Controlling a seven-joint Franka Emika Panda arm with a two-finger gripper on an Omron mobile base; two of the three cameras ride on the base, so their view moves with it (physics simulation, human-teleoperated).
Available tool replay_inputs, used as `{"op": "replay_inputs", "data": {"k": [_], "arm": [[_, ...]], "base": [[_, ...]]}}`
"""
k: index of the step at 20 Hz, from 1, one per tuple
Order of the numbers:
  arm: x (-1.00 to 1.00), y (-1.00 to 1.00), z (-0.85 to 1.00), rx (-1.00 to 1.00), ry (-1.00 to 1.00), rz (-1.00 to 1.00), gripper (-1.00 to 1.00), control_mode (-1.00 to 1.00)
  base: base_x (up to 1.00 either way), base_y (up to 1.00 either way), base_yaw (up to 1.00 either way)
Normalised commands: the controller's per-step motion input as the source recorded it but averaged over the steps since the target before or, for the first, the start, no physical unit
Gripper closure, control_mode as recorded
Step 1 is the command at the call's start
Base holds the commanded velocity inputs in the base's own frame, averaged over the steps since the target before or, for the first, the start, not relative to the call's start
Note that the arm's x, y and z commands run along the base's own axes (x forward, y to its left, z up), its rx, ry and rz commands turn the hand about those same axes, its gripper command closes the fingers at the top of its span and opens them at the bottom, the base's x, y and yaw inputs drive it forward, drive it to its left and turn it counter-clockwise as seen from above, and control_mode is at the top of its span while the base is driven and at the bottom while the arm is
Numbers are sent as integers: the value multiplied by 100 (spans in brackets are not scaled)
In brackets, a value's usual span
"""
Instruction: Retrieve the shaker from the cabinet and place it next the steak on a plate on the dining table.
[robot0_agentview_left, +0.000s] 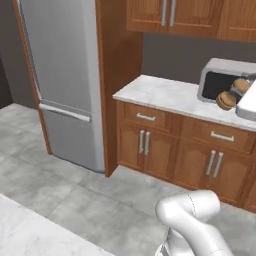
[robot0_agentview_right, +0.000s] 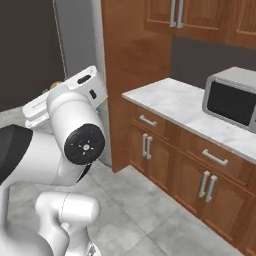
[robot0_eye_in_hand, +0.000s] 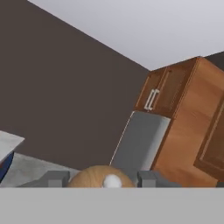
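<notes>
Nearest the hand camera, the shaker (robot0_eye_in_hand: 101, 178) sits between the two dark finger tips of the gripper (robot0_eye_in_hand: 103, 179): a rounded brown wooden body with a small pale knob facing the lens. One tip stands on each side of the wood, so the jaws are closed around the shaker.

From the left base camera the shaker (robot0_agentview_left: 231, 94) shows at the right edge, brown and bulbous, held up in the air in front of the microwave (robot0_agentview_left: 222, 80) and just beside the white hand.

From the right base camera the white arm rises in the lower left, its dark round joint facing the lens.

Beyond the arm lies a grey tiled floor (robot0_agentview_left: 75, 195). Past it stands a run of wooden base cabinets (robot0_agentview_right: 175, 160) with metal handles, topped by a white marble countertop (robot0_agentview_left: 160, 93) that carries the microwave (robot0_agentview_right: 232, 97).

To the left of these stands a tall grey refrigerator (robot0_agentview_left: 62, 75) beside a wooden side panel.

Wall cabinets (robot0_agentview_left: 175, 15) hang above, against a dark wall (robot0_eye_in_hand: 57, 87).
</notes>
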Motion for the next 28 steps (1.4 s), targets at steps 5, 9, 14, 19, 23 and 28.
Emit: {"op": "replay_inputs", "data": {"k": [5, 9, 14, 19, 23, 28], "arm": [[0, 0, 0, 0, 0, 0, 100, 100], [0, 0, 0, 0, 0, 0, 100, 100], [0, 0, 0, 0, 0, 0, 100, 100], [0, 0, 0, 0, 0, 0, 100, 100], [0, 0, 0, 0, 0, 0, 100, 100], [0, 0, 0, 0, 0, 0, 100, 100]], "base": [[69, 16, 33], [86, 20, 28], [95, 33, 27], [100, 20, 37], [100, 23, 41], [100, 18, 41]]}}
